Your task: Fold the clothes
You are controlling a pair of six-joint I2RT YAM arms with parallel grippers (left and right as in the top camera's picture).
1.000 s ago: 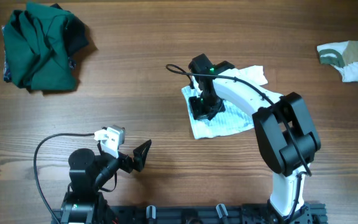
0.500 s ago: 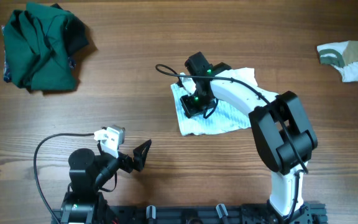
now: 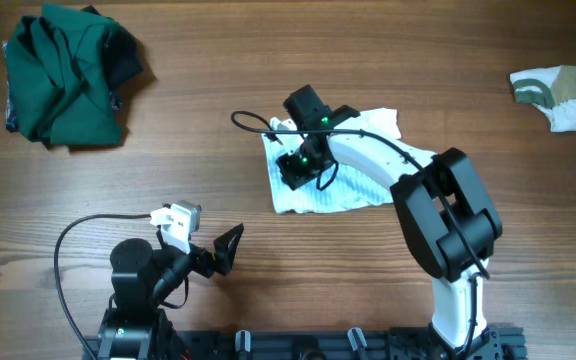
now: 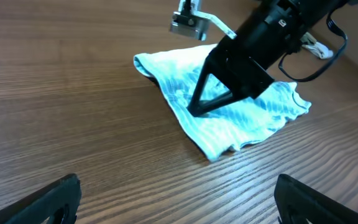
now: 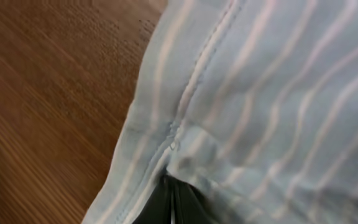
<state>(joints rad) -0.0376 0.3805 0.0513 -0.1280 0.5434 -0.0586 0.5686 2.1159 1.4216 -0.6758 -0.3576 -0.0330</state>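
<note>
Pale blue-and-white striped garment (image 3: 306, 198), dark green garment (image 3: 63, 75), seemingly white-and-olive piece (image 3: 558, 98).

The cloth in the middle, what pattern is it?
The cloth is pale blue with thin white stripes, clearest in the right wrist view.

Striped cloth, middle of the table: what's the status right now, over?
Right gripper shut on the striped cloth, rumpled, not yet folded. Left gripper open, clear of it. Green garment and white-and-olive piece far off; nothing in the way.
</note>
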